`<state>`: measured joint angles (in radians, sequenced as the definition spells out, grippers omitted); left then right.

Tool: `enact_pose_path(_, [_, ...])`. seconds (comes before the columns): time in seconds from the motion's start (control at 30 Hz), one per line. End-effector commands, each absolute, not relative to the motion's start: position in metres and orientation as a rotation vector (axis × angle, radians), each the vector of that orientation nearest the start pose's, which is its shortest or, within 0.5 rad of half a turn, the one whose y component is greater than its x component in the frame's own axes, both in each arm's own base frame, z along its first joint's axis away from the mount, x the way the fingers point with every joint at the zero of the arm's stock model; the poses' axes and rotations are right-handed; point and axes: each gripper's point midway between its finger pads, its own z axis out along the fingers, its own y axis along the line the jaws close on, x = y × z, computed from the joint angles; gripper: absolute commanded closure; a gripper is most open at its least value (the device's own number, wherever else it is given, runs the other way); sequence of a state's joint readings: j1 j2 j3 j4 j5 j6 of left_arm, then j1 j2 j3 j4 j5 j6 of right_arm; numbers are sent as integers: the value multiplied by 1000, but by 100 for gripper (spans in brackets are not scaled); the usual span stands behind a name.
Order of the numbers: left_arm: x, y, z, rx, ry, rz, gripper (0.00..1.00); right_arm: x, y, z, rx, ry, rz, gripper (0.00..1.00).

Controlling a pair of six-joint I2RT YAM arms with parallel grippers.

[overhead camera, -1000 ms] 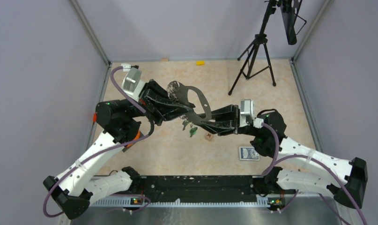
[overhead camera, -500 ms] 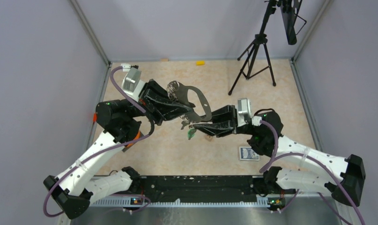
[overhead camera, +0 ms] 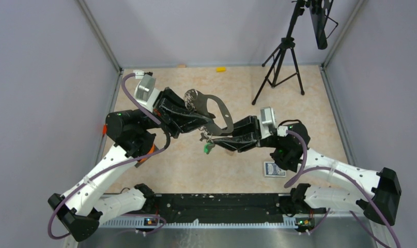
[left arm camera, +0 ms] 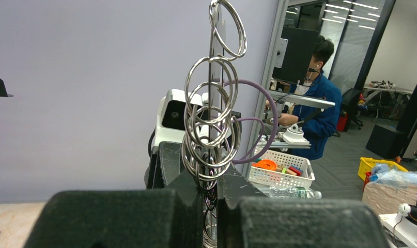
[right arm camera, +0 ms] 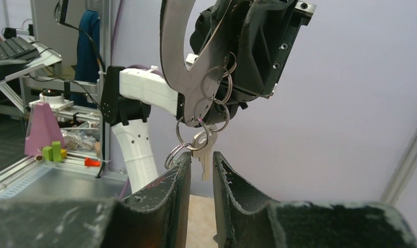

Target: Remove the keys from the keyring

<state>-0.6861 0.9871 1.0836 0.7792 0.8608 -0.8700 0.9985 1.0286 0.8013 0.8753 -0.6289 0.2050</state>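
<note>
My left gripper [overhead camera: 200,118] is shut on the keyring [overhead camera: 220,111], a flat grey D-shaped loop held up above the table. In the left wrist view the keyring [left arm camera: 215,77] stands edge-on between the jaws, with several split rings around it. The keys hang below its lower edge: a silver key [right arm camera: 204,156] and a green-headed key [overhead camera: 208,149]. My right gripper [right arm camera: 202,164] is open, its fingers [right arm camera: 170,191] either side of the silver key's blade with a narrow gap on each side. In the top view the right gripper [overhead camera: 213,138] sits just under the keyring.
A black tripod [overhead camera: 281,62] stands at the back right. A blue card box [overhead camera: 274,169] lies on the table beside the right arm. A small yellow object [overhead camera: 221,68] lies at the back wall. Grey walls close in both sides.
The right arm has barely moved, with its fingers under the keyring and around the hanging silver key. The green key has shifted slightly left. The left arm has stayed still.
</note>
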Motion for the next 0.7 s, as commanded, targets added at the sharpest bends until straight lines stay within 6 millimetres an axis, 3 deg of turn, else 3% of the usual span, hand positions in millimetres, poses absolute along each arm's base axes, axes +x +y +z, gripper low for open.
enact_pose_path(0.0, [79,-263,541,883,749,-1665,100,81,332,451,-954,600,1391,78])
enact_pose_path(0.67, [83,-266,537,886,763,-1657,100,73,335,449,-956,571,1479,78])
